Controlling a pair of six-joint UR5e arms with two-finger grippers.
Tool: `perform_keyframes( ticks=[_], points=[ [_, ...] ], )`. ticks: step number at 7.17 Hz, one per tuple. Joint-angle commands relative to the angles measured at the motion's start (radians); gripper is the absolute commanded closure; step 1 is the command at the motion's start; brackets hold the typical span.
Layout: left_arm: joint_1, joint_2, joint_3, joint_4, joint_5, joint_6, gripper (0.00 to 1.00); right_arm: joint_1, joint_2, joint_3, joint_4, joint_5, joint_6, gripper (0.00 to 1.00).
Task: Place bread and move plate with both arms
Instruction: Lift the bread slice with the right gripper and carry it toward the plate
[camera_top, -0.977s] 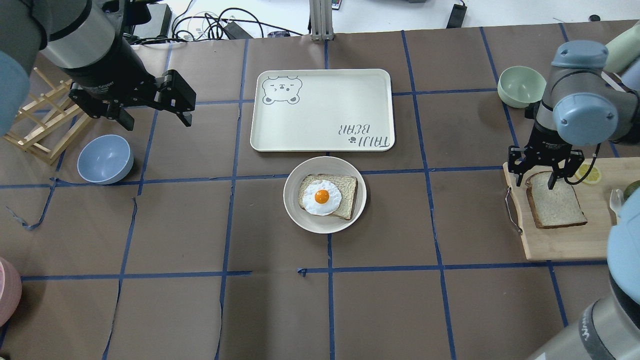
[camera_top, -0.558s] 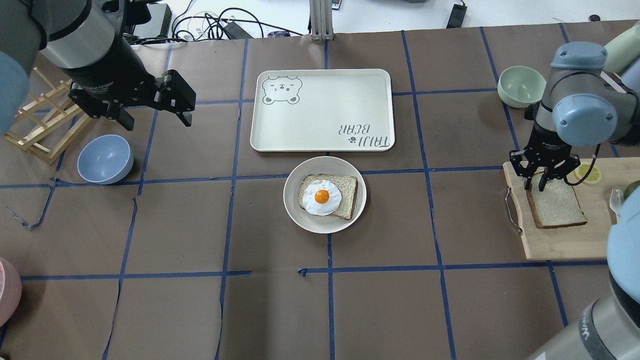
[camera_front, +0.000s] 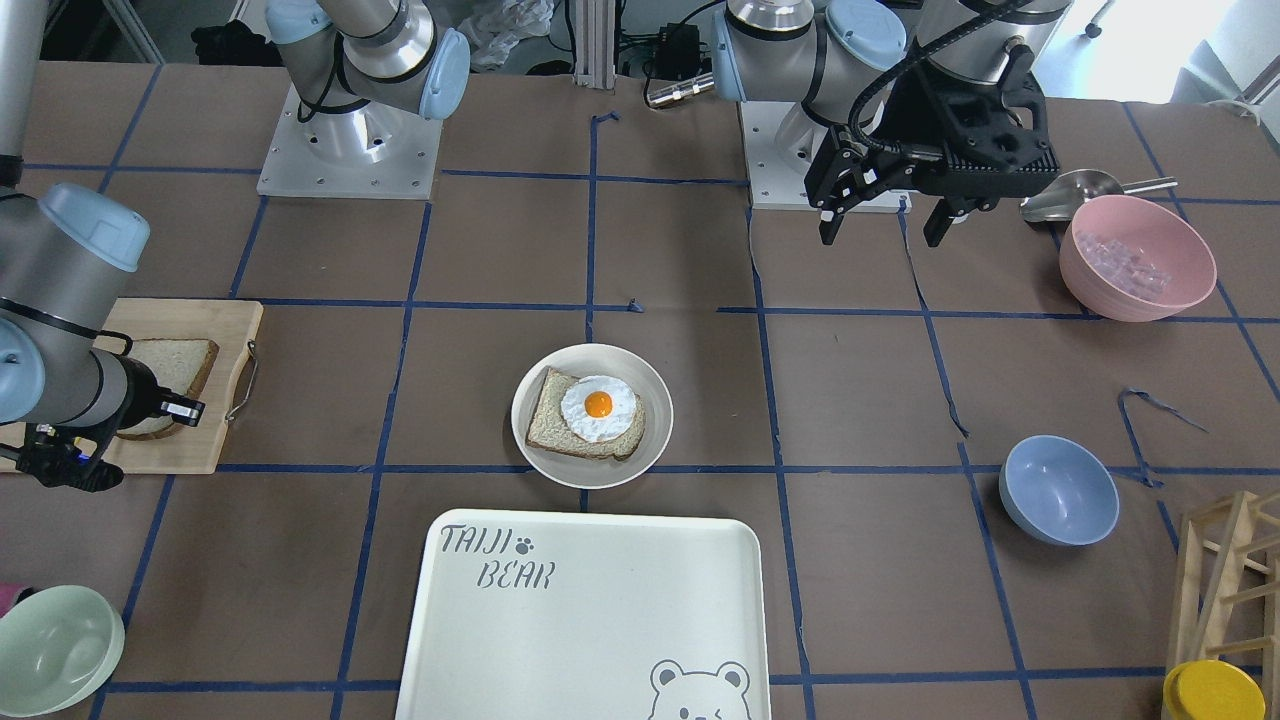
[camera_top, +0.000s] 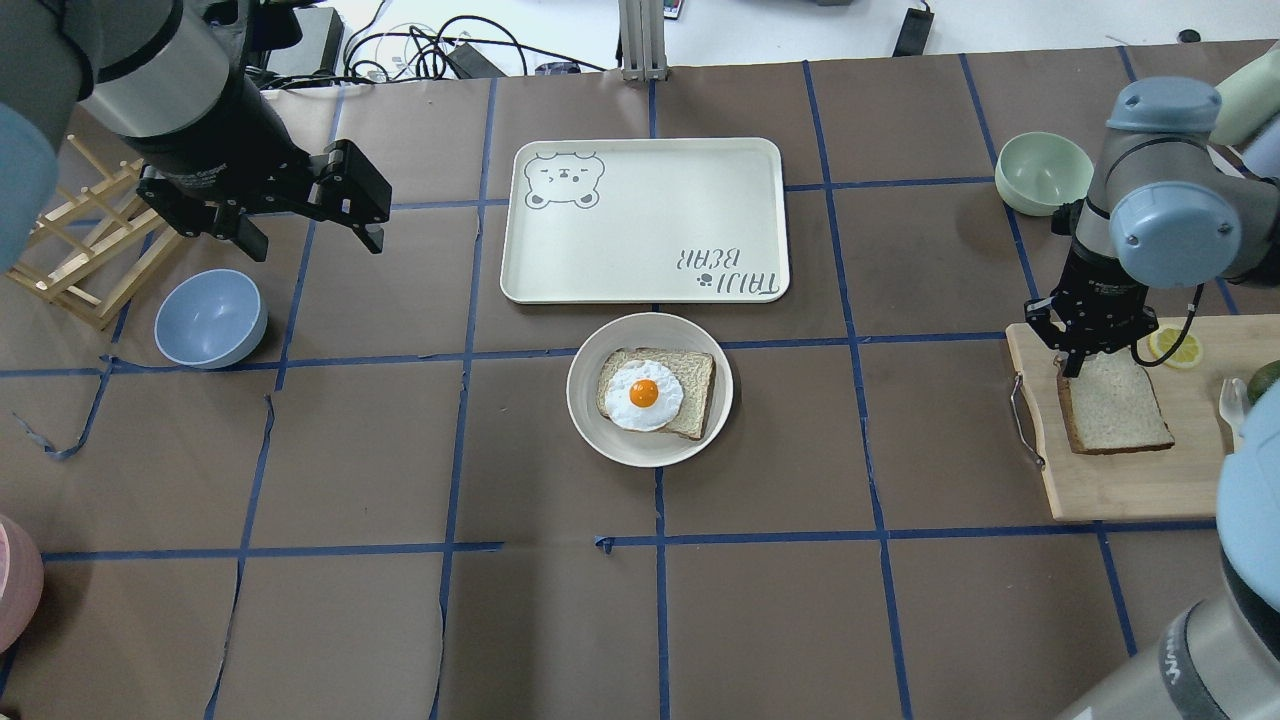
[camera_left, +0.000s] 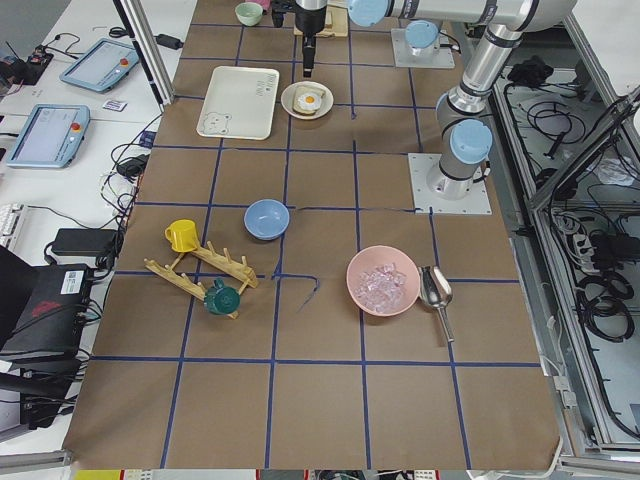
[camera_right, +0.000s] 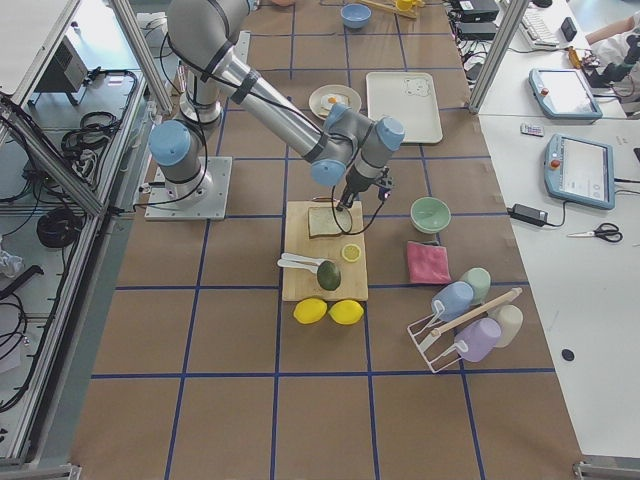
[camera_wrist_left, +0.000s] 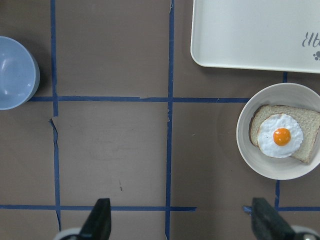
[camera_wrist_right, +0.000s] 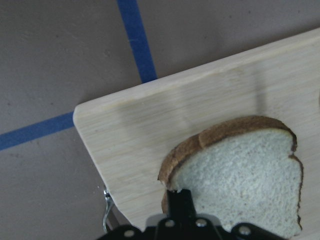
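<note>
The bread (camera_top: 1115, 405) lies flat on the wooden cutting board (camera_top: 1130, 490), and the right gripper (camera_top: 1077, 368) is down on its corner. Your wrist view shows only one black finger (camera_wrist_right: 181, 200), pressed on the crust there. The other finger and the pinch itself are hidden, and the slice's lower edge is cut off by the gripper body. From overhead the fingers look drawn tight together onto that corner, so take it as a grip on the crust. In the front-facing view the right arm's wrist and gripper cover part of the slice.

A second ago those fingers stood spread wide across the slice's edge; they have since closed in. The slice has not left the board. The left gripper (camera_top: 315, 247) has not moved: it hangs above the table with its fingers (camera_wrist_left: 100, 222) wide apart and nothing between them.

The plate (camera_top: 590, 420) sits well apart from both sets of fingers, roughly between them, just as it was before. It holds an egg-topped slice (camera_top: 655, 392).

The crumb is pale and porous, and the crust is brown and rounded at the top. The board is light wood with visible grain and a thin metal handle (camera_top: 1022, 420) beside the right fingers. The plate is round, matte, off-white, with a raised rim.
</note>
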Motion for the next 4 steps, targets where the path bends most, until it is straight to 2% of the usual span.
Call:
perform_keyframes(
  ticks=[1, 2, 4],
  points=[
    [0.000, 0.000, 0.000, 0.000, -0.001, -0.001, 0.00, 0.001, -0.074, -0.030, 0.098, 0.009, 0.005, 1.00],
    [0.000, 0.000, 0.000, 0.000, -0.001, -0.001, 0.00, 0.009, -0.092, -0.103, 0.240, 0.012, 0.017, 1.00],
    [0.000, 0.000, 0.000, 0.000, -0.001, -0.001, 0.00, 0.023, -0.096, -0.213, 0.399, 0.023, 0.019, 1.00]
  ],
)
